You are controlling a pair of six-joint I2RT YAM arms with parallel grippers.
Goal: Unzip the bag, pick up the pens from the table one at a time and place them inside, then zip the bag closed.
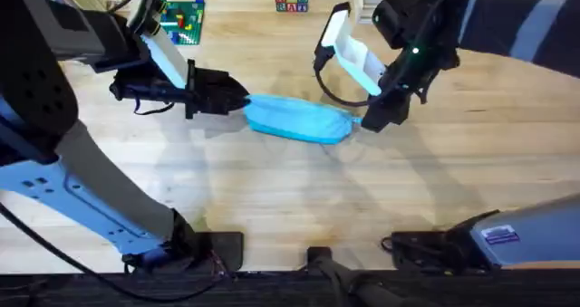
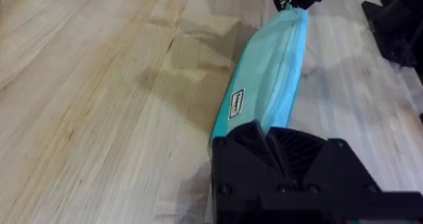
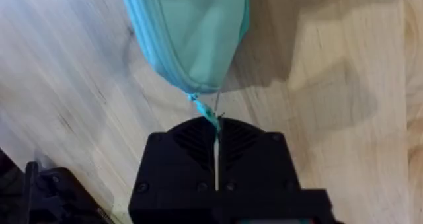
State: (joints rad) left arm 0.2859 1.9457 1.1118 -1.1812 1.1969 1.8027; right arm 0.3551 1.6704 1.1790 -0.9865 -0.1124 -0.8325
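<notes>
Pouch: the light blue pencil pouch (image 1: 297,119) is held up off the wooden table (image 1: 290,198) by its left end, mid-table, stretched between the two arms; its zipper looks shut along the length that shows.
Pens: none can be made out on the table around the pouch, so they may already be inside.
Left claw: the left claw (image 1: 237,101) is clamped on the pouch's left end, its black fingers together over the fabric in the left wrist view (image 2: 268,139).
Right claw: the right claw (image 1: 367,122) is pinched together on the small teal pull tab (image 3: 206,110) at the pouch's right end, fingers meeting with the tab's cord running between them.
Left arm pose: reaching in low and nearly level from the left, wrist flat along the pouch's long axis.
Right arm pose: coming down steeply from the upper right, forearm angled in, claw tip at table height.
Risk, tab slip: the tab is thin; a pull off the zipper's line would likely tug it free.
Risk, pouch drag: if the left grip yields, the whole pouch would probably slide rather than the slider move.
Risk, fabric snag: slack cloth near the slider may jam it.
</notes>
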